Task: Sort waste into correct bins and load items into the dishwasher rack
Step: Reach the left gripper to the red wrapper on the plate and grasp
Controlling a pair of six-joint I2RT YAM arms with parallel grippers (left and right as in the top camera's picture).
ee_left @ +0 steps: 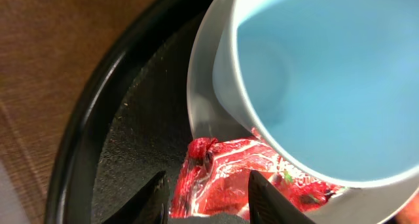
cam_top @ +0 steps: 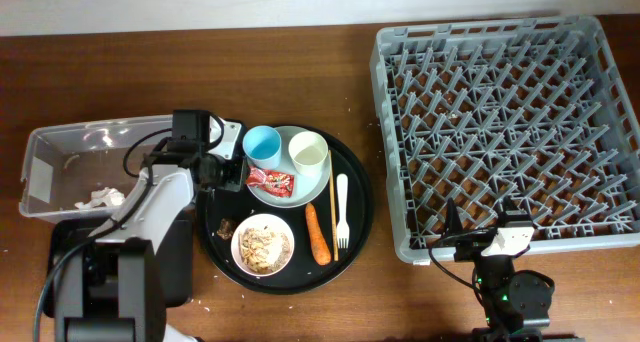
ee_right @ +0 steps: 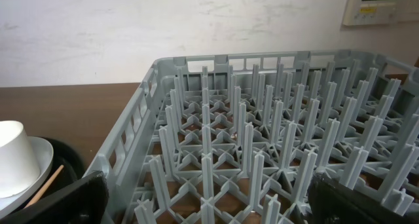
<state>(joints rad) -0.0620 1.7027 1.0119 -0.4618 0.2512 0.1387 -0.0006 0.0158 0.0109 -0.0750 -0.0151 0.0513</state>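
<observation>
- Standing empty to the right of my left claw (ee_left: 206,201) and just ahead of my right claw (ee_right: 209,201), the dishwasher rack (cam_top: 500,30) has nothing loaded.
- Left of my left claw, the clear tub (cam_top: 40,142) holds white tissue (cam_top: 103,196); I judge the sorting begun.
- The plate (cam_top: 300,194), blue cup (cam_top: 262,142), cream cup (cam_top: 308,152), bowl (cam_top: 238,244), carrot (cam_top: 318,234), fork (cam_top: 342,210) and chopsticks (cam_top: 333,217) wait on the round tray (cam_top: 358,182).
- My left claw is half closed around the red wrapper (ee_left: 222,178) on the plate; whether it pinches firmly I cannot tell. My right claw is wide open, holding nothing.
</observation>
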